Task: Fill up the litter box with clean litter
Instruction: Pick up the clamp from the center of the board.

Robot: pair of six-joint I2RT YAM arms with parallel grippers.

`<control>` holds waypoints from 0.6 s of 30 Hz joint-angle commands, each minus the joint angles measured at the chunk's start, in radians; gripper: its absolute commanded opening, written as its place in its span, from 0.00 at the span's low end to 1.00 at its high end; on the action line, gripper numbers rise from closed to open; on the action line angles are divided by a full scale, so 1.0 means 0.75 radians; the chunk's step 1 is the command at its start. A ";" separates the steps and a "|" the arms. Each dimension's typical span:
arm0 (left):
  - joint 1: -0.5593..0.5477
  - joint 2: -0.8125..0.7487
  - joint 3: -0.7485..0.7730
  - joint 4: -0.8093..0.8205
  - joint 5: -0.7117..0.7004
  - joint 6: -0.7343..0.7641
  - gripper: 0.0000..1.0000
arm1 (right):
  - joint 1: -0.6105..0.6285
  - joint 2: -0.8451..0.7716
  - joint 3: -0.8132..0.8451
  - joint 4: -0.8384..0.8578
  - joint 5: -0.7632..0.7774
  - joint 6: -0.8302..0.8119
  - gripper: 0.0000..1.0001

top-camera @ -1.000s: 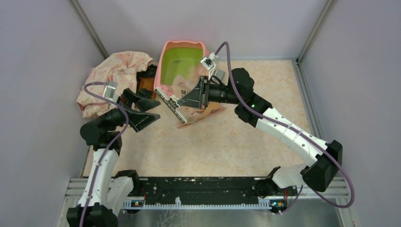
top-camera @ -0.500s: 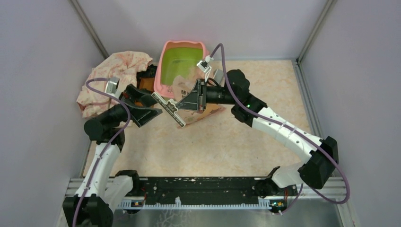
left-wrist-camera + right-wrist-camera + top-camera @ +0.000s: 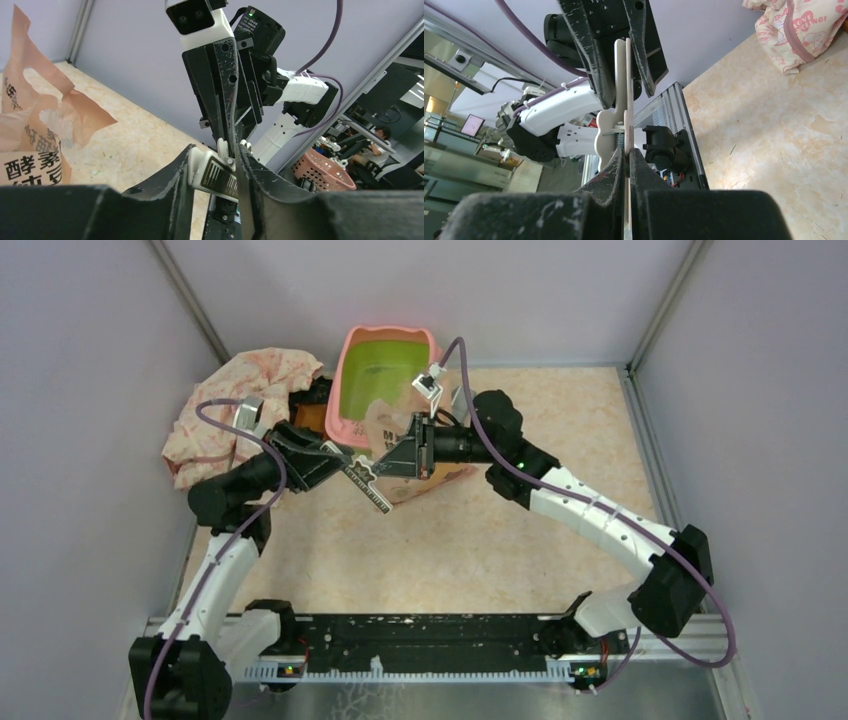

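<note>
The right end effector (image 3: 627, 155) is clamped flat on a white bag clip (image 3: 373, 492), raised over the counter (image 3: 450, 550). The left end effector (image 3: 215, 172) closely flanks the clip's other end (whether it truly grips, I cannot tell). Below them lies the peach litter bag (image 3: 30, 155), just before the litter box (image 3: 345, 380) at the back wall.

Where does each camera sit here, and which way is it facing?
Top external: above and behind the bases, looking down on the table, litter box and peach bag; both arms show.
Left wrist: on the left arm, looking rightward at the right gripper; own fingers at the bottom.
Right wrist: on the right arm, looking leftward at the left gripper; own fingers at the bottom.
Shared: both wrist views show the white clip between the grippers.
</note>
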 commanded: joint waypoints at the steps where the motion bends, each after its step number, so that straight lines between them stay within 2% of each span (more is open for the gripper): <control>1: -0.027 0.022 0.049 0.036 -0.006 0.019 0.36 | -0.008 -0.020 0.004 0.095 -0.011 -0.004 0.00; 5: -0.039 0.030 0.049 0.036 -0.002 0.024 0.26 | -0.006 -0.031 -0.012 0.100 -0.009 -0.003 0.00; 6: -0.041 0.035 0.050 0.033 -0.003 0.023 0.19 | -0.007 -0.034 -0.014 0.100 -0.011 -0.003 0.03; 8: -0.043 0.043 0.055 0.000 -0.001 0.023 0.09 | -0.008 -0.039 -0.016 0.093 -0.010 -0.011 0.16; 10: -0.044 0.065 0.076 -0.039 0.018 0.015 0.08 | -0.008 -0.048 -0.008 0.045 -0.014 -0.046 0.31; 18: -0.073 0.155 0.191 -0.237 0.137 -0.006 0.08 | -0.014 -0.076 0.048 -0.150 -0.017 -0.208 0.50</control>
